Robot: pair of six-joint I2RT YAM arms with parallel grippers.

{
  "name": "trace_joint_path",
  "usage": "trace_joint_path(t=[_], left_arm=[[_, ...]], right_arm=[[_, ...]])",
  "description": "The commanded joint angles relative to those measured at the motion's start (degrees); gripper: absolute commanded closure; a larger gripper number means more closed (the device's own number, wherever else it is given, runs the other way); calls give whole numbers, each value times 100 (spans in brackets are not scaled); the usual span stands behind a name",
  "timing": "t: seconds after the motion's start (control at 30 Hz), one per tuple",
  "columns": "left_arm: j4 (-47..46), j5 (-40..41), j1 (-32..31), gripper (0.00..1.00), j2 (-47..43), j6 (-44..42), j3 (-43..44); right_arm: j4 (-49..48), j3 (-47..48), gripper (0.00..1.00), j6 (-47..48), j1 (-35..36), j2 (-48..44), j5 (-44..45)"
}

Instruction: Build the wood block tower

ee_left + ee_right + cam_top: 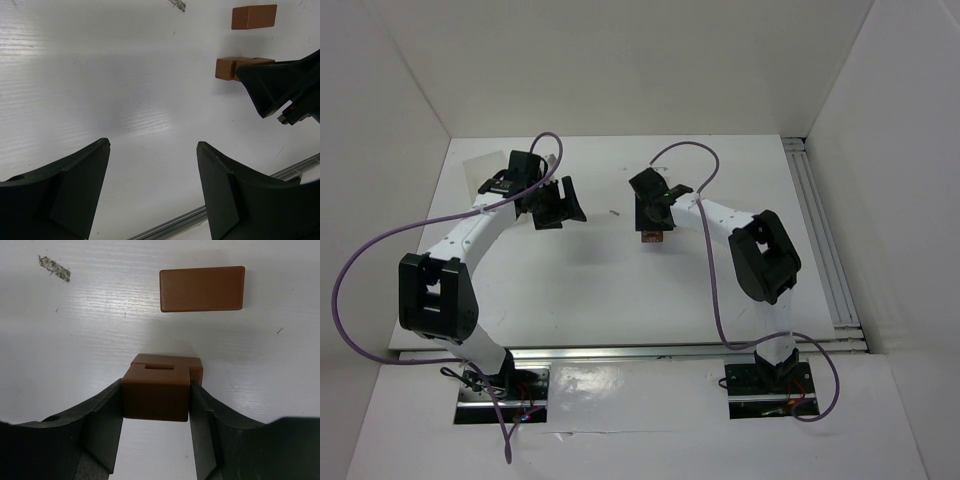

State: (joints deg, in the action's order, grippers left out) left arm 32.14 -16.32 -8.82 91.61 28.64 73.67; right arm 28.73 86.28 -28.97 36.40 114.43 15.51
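My right gripper is shut on a reddish-brown wood block, one finger on each side of it. Right beneath it shows another wood block with a slot in its top; whether the two touch I cannot tell. A flat brick lies alone on the table just beyond them. The left wrist view shows that brick and the gripped pair at the upper right. My left gripper hovers open over bare table, well to their left. In the top view the blocks peek out under the right gripper.
A dark scuff marks the white table between the two grippers. Metal rails run along the table's right edge and its near edge. White walls close in the back and sides.
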Motion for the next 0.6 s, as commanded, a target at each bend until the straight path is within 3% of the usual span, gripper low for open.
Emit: trace_joint_path(t=[0.0,0.27,0.57], left_arm=[[-50,6,-23,18,-232,-69,-37],[-103,6,-23,18,-232,-69,-37],[-103,6,-23,18,-232,-69,-90]], right_arm=[[106,258,58,-74,60,97,137],[106,258,58,-74,60,149,189],[159,258,34,-74,60,150,189]])
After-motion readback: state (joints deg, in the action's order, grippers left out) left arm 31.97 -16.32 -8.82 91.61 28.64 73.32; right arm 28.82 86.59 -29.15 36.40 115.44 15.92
